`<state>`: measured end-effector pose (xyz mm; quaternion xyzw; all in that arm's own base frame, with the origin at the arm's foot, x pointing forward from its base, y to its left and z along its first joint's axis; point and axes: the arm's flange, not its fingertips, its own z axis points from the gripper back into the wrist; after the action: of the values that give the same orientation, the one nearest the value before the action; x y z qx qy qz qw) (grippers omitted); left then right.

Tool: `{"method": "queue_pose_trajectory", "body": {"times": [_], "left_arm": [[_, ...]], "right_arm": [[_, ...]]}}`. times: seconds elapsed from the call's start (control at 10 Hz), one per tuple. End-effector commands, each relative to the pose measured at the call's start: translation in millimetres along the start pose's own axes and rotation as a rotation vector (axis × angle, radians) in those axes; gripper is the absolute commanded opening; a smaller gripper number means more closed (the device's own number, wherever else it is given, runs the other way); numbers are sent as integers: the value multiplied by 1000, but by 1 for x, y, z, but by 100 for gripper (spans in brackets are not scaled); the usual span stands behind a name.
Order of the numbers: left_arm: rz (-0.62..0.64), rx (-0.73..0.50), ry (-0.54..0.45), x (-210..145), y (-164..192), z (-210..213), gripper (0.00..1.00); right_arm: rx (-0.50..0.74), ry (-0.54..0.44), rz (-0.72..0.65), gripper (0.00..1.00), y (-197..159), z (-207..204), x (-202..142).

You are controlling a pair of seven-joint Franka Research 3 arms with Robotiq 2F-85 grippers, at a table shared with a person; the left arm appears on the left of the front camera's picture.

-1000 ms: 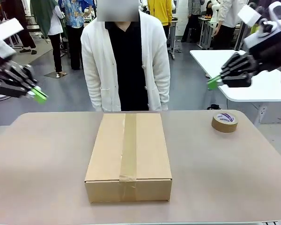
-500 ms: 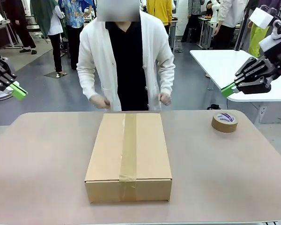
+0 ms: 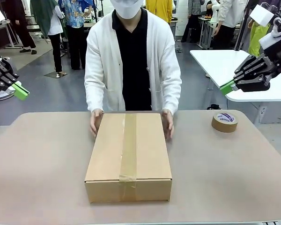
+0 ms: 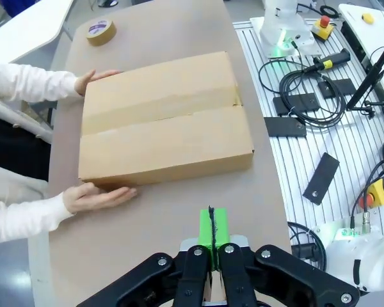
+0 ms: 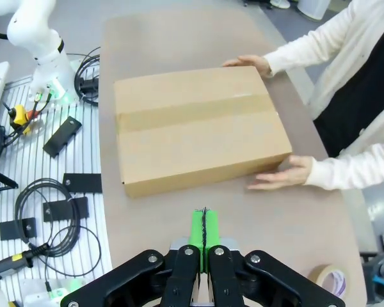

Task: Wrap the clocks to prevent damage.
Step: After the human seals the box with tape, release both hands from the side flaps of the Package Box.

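**Taped box mid-counter, both tools raised and closed**

The cardboard box [image 3: 129, 154] lies at the middle of the counter [image 3: 37, 164], a person's hands [image 3: 96, 122] pressed to its far corners. The left tool [image 3: 19, 91] and right tool [image 3: 227, 87] hang well apart from it, high at either side, green pads pressed together, gripping nothing. A tape roll [image 3: 224, 122] sits near the counter's far right edge.

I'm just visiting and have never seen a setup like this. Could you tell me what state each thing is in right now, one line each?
cardboard box: closed, taped shut along the top, flat on the table.
roll of tape: lying flat, apart from the box.
person's hands: one on each side of the box's far end.
left gripper: shut, holding nothing, raised off the table.
right gripper: shut, holding nothing, raised off the table.
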<state>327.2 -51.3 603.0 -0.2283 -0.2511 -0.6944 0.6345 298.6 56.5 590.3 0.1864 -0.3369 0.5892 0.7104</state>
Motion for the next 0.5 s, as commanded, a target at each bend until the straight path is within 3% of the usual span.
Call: {"method": "queue_pose_trajectory", "body": {"times": [0.0,0.4], "left_arm": [[11,9,2,0,2,0,0],[11,9,2,0,2,0,0]], "right_arm": [[-3,25,-18,1,-2,-1,-1],[-3,25,-18,1,-2,-1,-1]]}}
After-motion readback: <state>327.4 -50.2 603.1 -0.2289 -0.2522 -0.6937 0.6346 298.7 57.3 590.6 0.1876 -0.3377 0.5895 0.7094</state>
